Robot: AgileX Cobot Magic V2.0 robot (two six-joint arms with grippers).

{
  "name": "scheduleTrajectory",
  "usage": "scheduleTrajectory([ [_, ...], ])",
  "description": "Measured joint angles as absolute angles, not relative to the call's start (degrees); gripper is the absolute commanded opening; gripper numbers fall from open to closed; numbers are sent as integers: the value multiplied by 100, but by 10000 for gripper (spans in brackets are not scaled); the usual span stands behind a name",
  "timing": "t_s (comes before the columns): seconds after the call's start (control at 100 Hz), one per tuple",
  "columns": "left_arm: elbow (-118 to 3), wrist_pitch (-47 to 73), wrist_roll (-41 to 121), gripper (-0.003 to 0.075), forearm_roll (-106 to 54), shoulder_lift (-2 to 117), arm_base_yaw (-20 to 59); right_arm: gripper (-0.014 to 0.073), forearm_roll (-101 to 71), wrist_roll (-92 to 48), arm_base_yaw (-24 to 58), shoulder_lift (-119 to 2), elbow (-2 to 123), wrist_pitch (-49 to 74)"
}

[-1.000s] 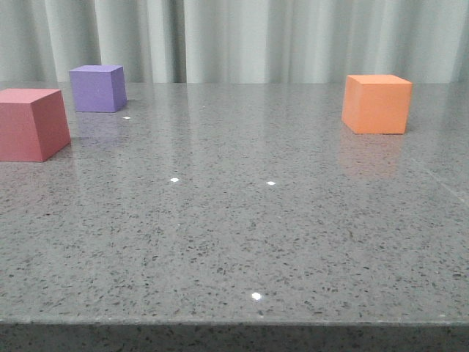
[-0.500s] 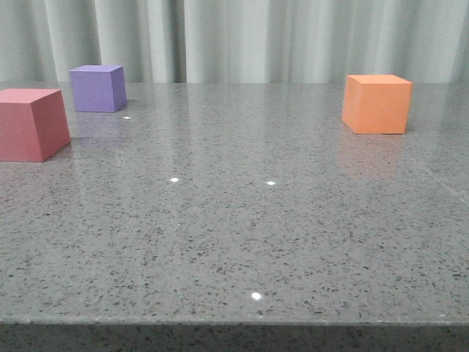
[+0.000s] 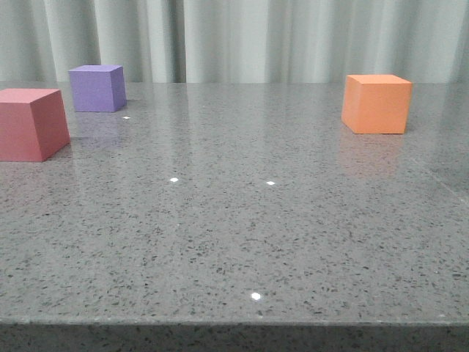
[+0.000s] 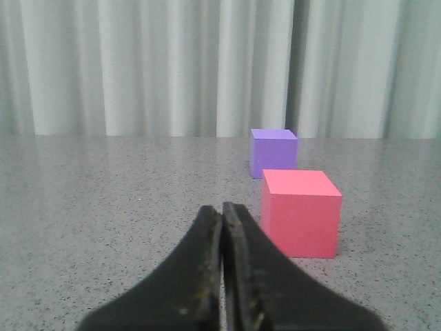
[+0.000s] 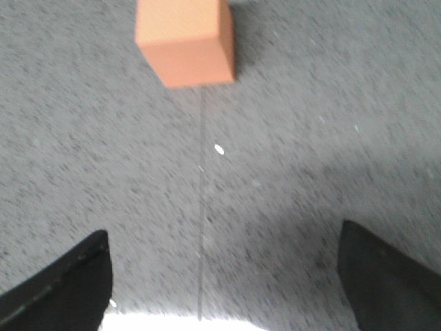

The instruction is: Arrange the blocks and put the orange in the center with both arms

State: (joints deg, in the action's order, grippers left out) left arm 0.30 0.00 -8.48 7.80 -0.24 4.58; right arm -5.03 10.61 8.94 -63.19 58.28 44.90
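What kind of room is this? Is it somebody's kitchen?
Probably not a kitchen; it looks like a robot test bench. There is a speckled grey table, a plain curtain behind it, and just three foam cubes, like the orange cube.

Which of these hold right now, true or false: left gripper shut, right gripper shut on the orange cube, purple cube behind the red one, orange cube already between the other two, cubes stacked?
1. The left gripper is shut. True.
2. The right gripper is shut on the orange cube. False: it is open and empty, with the cube ahead of it.
3. The purple cube sits behind the red cube. True.
4. The orange cube is between the other two. False: it stands alone on the right.
5. The cubes are stacked. False: each rests on the table.
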Motion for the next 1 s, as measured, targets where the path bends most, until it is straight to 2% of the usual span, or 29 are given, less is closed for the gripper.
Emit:
scheduleTrajectory([
  [0.21, 30, 0, -848, -20, 780, -24, 458, 653, -419, 1061, 1228, -7577, 7029, 4512],
  [0.54, 30, 0, -848, -20, 780, -24, 458, 653, -133, 1061, 1250, -9354, 8489, 4726],
  [0.91, 30, 0, -848, -20, 780, -24, 458, 653, 114, 1114, 1250, -10375, 9030, 4750],
  [1.0, 30, 0, -848, -20, 780, -24, 458, 611, 114, 1114, 1250, -10518, 9030, 4750],
])
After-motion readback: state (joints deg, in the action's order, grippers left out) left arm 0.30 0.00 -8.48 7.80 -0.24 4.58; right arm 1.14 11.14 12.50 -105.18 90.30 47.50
